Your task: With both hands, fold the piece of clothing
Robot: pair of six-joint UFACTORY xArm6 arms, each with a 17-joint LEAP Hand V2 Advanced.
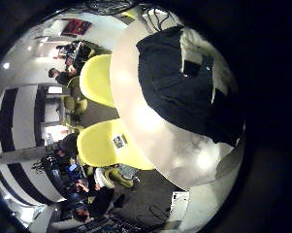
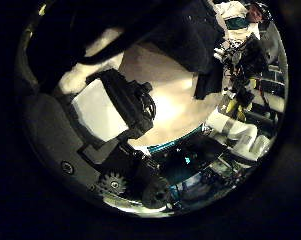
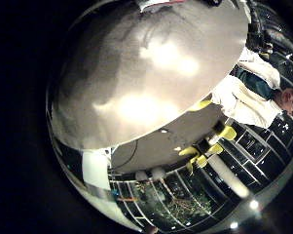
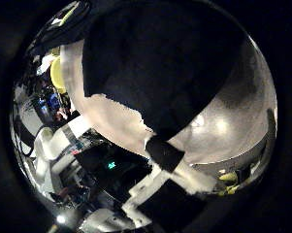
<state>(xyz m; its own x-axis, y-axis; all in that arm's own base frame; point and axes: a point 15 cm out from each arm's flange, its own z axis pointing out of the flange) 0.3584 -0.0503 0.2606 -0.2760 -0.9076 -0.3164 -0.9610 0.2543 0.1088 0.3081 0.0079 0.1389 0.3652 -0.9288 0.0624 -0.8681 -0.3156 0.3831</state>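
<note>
On the round table [image 1: 160, 146] we list one piece of clothing [image 1: 179, 83]. It lies flat and spread over the far part of the tabletop, and the nearer part is bare.

Item, left side: the left hand [image 2: 115, 105] is off the clothing. Its little finger side palm view takes in only part of the table from some way off. Two chairs [image 1: 99, 78] stand just beside the table's rim. In its thumb side palm view, parts of the hand's body cross in front of the tabletop, with the clothing beyond them. We cannot tell whether this hand is spread or closed.

Item, right side: the right hand [image 4: 170, 165] is close over the clothing, which fills much of its thumb side palm view. A ragged edge of the cloth meets bare table there. One part of the hand reaches in to that edge, but we cannot tell whether it touches. Its little finger side palm view shows mostly bare tabletop. We cannot tell whether this hand is spread or pinching.
</note>
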